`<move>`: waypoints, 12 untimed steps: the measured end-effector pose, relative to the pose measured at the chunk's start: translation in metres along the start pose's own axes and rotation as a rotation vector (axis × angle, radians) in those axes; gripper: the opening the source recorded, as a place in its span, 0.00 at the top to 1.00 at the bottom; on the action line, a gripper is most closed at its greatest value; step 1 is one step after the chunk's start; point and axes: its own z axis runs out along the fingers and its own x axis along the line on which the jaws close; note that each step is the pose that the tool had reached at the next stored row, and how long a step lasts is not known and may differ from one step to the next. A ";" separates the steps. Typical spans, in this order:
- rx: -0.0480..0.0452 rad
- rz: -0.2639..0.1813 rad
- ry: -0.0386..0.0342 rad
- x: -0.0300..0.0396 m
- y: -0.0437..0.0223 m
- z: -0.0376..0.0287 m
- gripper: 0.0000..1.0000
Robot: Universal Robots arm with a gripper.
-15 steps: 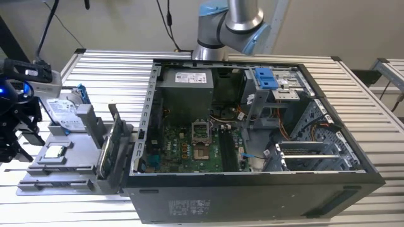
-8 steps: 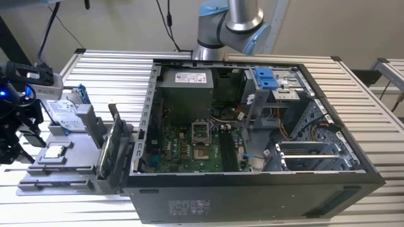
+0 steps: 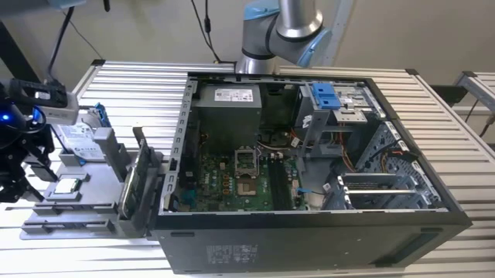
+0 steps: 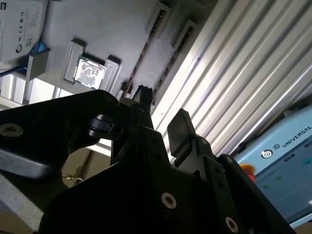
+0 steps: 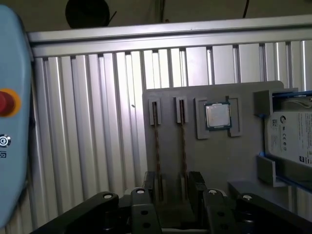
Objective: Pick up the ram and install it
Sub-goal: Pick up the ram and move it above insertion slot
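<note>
Two ram sticks stand edge-on in slots of a grey holder tray (image 5: 224, 161): one ram (image 5: 155, 122) and a second ram (image 5: 183, 131) beside it, seen also as a ram strip (image 4: 146, 44) in the second wrist view. My gripper (image 5: 171, 176) hovers over the slot end of the tray, open, with nothing between its fingers (image 5: 195, 181). The second ram's end only lines up with the gap between them in the first wrist view. In the exterior view the gripper (image 3: 14, 174) is at the far left, over the tray (image 3: 93, 223).
The tray also carries a square silver CPU chip (image 5: 217, 116) and a hard drive (image 5: 292, 136) in a blue frame. An open computer case (image 3: 309, 243) lies at the exterior view's middle, its motherboard (image 3: 224, 185) exposed. A ribbed metal table (image 5: 97, 122) is underneath.
</note>
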 end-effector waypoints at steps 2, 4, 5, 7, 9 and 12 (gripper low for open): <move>0.0000 0.000 0.0002 0.0000 -0.0001 0.0013 0.58; 0.0000 0.000 0.0002 0.0001 -0.0001 0.0026 0.58; 0.0000 0.000 0.0002 0.0001 -0.0001 0.0031 0.58; -0.0001 0.000 0.0002 0.0001 -0.0001 0.0039 0.58; 0.0001 0.000 0.0000 0.0001 -0.0002 0.0048 0.58; 0.0000 0.000 0.0001 0.0002 -0.0002 0.0061 0.58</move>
